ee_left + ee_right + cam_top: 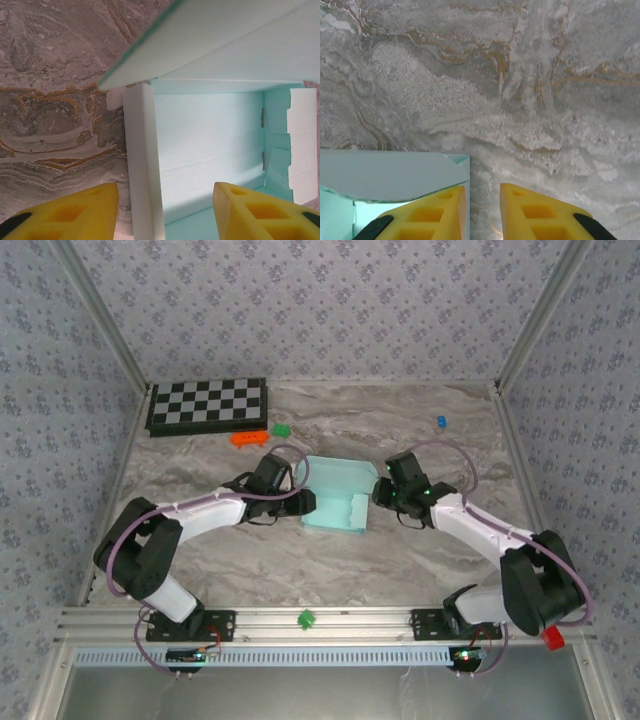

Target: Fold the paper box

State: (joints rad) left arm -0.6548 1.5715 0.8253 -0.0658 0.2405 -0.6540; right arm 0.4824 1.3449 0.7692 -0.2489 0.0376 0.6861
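top: my jaws covered, too small to tell | left wrist: paper box runs off top and right edges, raised flap blurred; left gripper cut at bottom | right wrist: right gripper and box cut at bottom | blue speck too small to tell

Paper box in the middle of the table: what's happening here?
Both arms are at the half-folded paper box, one at each end. The left pincer is open, straddling the box's raised left wall. The right pincer sits at the right edge, jaws narrowly apart; whether it grips the card is unclear.
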